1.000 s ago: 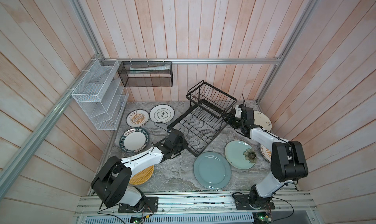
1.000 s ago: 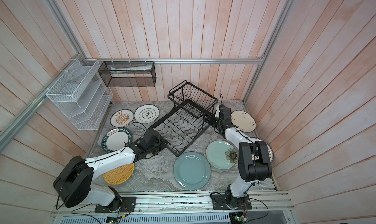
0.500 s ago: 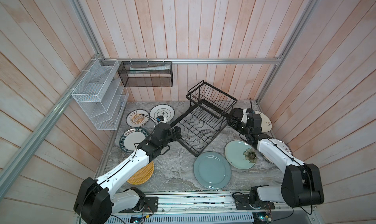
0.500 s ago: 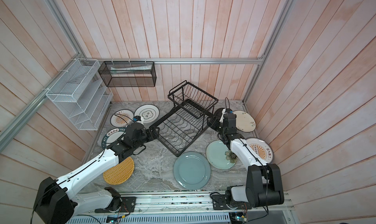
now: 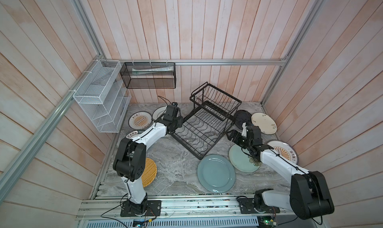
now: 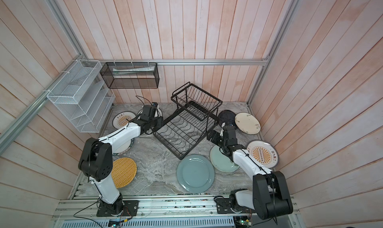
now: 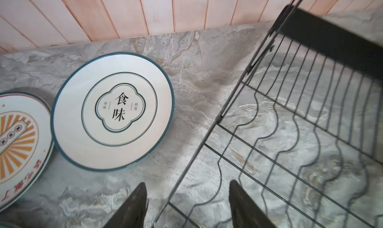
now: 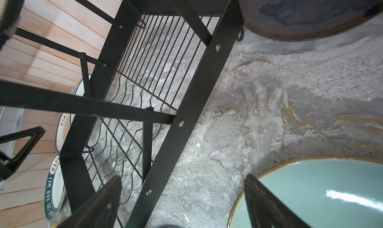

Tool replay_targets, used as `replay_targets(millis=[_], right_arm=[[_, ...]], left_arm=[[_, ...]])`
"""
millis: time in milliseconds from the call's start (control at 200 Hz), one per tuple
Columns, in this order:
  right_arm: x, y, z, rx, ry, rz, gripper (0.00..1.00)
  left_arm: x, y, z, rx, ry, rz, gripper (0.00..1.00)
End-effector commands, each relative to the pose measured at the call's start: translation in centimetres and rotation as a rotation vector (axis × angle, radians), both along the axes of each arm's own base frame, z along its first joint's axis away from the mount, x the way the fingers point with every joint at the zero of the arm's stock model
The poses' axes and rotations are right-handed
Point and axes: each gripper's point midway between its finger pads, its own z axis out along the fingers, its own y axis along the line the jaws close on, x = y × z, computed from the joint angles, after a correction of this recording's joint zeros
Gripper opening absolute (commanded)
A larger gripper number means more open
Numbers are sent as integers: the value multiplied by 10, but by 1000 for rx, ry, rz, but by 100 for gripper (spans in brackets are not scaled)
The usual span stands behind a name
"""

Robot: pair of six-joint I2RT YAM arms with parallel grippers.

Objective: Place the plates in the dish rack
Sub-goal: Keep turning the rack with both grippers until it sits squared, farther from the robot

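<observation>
The black wire dish rack (image 5: 199, 129) (image 6: 182, 131) stands cornerwise mid-table with nothing in its slots. My left gripper (image 5: 175, 128) (image 7: 187, 183) is open, its jaws astride the rack's left rim wire (image 7: 199, 146) without touching it. My right gripper (image 5: 231, 135) (image 8: 184, 177) is open over the rack's right side bar (image 8: 180, 123). Plates lie flat around the rack: teal (image 5: 216, 173), pale green (image 5: 242, 164) (image 8: 323, 191), black (image 5: 242, 117), cream (image 5: 264, 123), sunburst (image 5: 284, 153) (image 5: 138, 121), lettered white (image 7: 113, 111) and yellow ribbed (image 5: 148, 172).
A white mesh organizer (image 5: 99, 96) and a black mesh basket (image 5: 148, 75) hang on the back-left walls. Wooden walls close in the table on three sides. Another green-rimmed plate (image 5: 132, 133) lies partly under my left arm.
My left gripper has moved back along the rack's left edge. My right gripper has come forward along the rack's right side. The rack and plates have stayed put.
</observation>
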Motion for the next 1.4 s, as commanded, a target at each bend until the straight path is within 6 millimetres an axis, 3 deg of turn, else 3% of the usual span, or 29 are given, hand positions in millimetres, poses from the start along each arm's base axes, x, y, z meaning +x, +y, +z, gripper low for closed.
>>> replay_targets(millis=[0, 190, 310, 505, 705, 1065, 1200, 1395], right_arm=[[-4, -2, -9, -28, 24, 2, 93], [-1, -2, -17, -39, 42, 9, 94], [3, -2, -24, -42, 58, 5, 95], [19, 4, -29, -48, 68, 29, 95], [34, 17, -36, -12, 84, 63, 95], [44, 39, -35, 4, 57, 140, 96], [45, 46, -36, 10, 67, 172, 96], [46, 49, -33, 30, 58, 176, 96]], left_arm=[[0, 0, -23, 81, 72, -71, 59], [2, -4, -48, 94, 140, -104, 50], [1, -2, -55, 86, 163, -96, 36], [-11, 0, -50, 50, 162, -87, 18], [-24, 9, -44, 17, 150, -38, 8], [-27, 26, -54, 2, 172, 47, 4], [-25, 38, -49, -11, 172, 98, 0], [-39, 45, -41, -29, 168, 130, 0]])
